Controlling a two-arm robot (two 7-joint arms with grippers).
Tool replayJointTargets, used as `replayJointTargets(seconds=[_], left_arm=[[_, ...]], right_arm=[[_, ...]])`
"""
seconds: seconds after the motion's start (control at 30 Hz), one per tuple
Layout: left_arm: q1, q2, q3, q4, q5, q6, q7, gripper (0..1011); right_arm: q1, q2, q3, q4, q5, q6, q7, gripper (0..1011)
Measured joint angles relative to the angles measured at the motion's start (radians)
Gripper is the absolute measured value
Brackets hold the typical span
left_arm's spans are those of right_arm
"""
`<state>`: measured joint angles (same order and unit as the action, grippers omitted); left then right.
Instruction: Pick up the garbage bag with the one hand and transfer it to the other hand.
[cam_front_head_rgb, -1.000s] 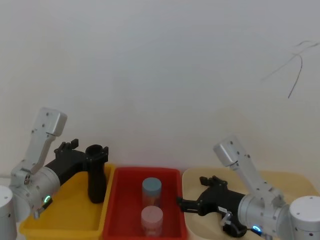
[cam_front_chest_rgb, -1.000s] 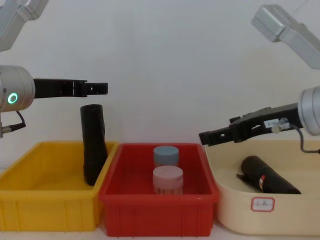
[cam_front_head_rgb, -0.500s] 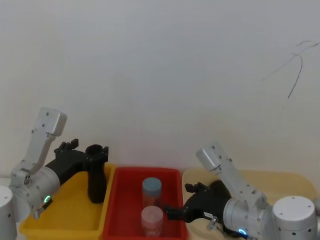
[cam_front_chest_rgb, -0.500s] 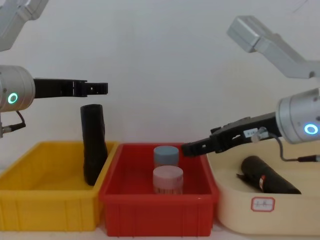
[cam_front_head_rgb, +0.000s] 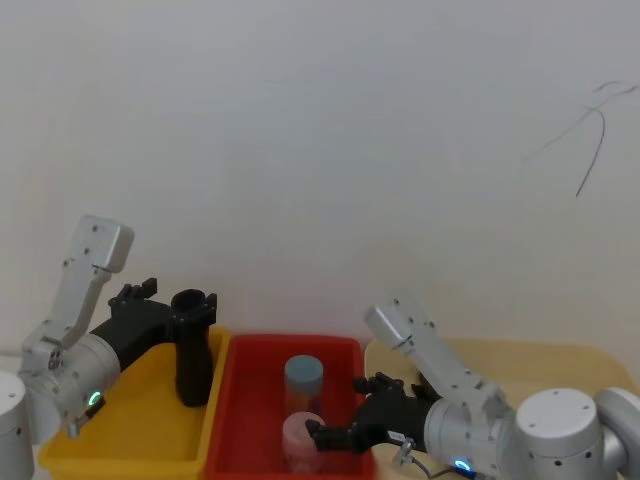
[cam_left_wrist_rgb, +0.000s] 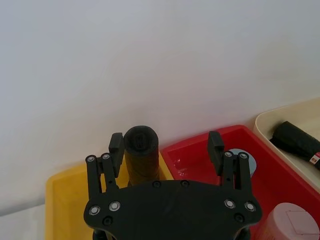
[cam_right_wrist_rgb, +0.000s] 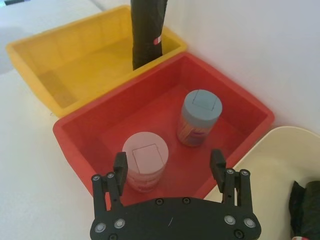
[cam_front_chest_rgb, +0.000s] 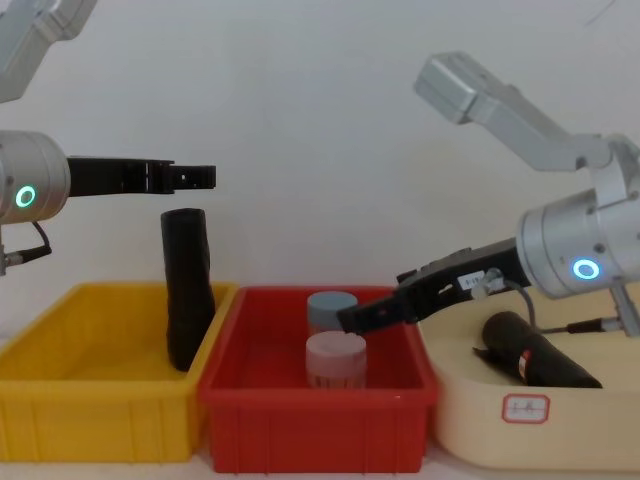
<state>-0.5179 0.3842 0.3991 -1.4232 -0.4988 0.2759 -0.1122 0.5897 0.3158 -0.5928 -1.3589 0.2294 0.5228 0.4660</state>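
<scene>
The garbage bag is a black roll standing upright in the yellow bin, leaning on the wall beside the red bin. A small red-and-white label shows on the garbage bag. My left gripper, with the green ring, hovers open just above the bag's top and holds nothing. In the left wrist view, the left gripper has the bag close to one finger. My right gripper, with the blue ring, reaches open and empty over the red bin. The right gripper is above the pink jar.
The red bin holds a blue-lidded jar behind a pink-lidded jar. A second black roll with a red mark lies in the cream tray on the right. A white wall stands close behind the bins.
My right gripper has swung left from over the cream tray to over the red bin, and lower. The left gripper and the upright bag have not moved.
</scene>
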Motion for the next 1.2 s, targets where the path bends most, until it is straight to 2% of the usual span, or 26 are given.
replayJointTargets(seconds=[1.2], left_arm=[[0.0, 0.0, 0.0, 0.0, 0.0, 0.0, 0.0, 1002]], right_arm=[[0.089, -0.082, -0.068, 0.176, -0.063, -0.005, 0.064, 1004]])
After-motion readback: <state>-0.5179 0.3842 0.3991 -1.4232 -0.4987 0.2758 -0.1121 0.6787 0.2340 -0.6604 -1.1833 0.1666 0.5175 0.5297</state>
